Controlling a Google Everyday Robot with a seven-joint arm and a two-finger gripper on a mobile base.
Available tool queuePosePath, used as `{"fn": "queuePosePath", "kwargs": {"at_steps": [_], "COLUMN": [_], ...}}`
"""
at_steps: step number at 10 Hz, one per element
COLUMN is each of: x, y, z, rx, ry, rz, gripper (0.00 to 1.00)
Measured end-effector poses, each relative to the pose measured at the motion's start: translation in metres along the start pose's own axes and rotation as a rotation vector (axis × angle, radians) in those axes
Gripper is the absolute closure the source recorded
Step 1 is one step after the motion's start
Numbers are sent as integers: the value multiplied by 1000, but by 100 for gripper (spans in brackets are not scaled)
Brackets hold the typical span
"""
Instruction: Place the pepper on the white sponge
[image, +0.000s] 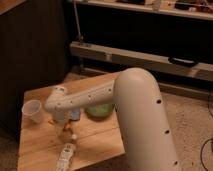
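Camera view shows the arm (100, 95) coming in from the lower right and stretching left across a small wooden table (37, 147). The wrist bends down near the middle of the table, and the gripper (64, 127) hangs below it, low over the wood or maybe on it. It's dark down there, so honestly I can't tell whether the part-open gripper's got anything in it.

Pepper (50, 120): all I can make out is a little orange-red sliver on the table just left of the gripper, between it and the cup (32, 110), and a larger patch right below the gripper. The rest of it is hidden, or it's just too murky to trace.

Sponge (75, 115) looks like a small bluish patch just right of the gripper, tucked partly under the arm, and it sits right next to the green plate (100, 110). So the pepper is near the sponge but not on it.

Cup stands upright toward the table's left edge, apart from everything else. Bottle (65, 157) lies on its side near the front edge, just below the gripper.
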Motion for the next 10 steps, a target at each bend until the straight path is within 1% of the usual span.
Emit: {"fn": "queuePosePath", "kwargs": {"at_steps": [1,2,3,6,7,8,9,10], "x": [0,-1,-1,-2,0,-1,-1,-1], "y": [-1,0,1,-1,-4,-3,-5,-6], "z": [2,3,3,2,-5,-14,-19,-22], "rx": [15,27,27,29,37,38,45,58], "ry": [9,20,20,19,35,49,58,76], "rz": [-3,-3,0,-4,-20,-30,-38,-37], "gripper": [35,38,44,73,80,82,82,82]}}
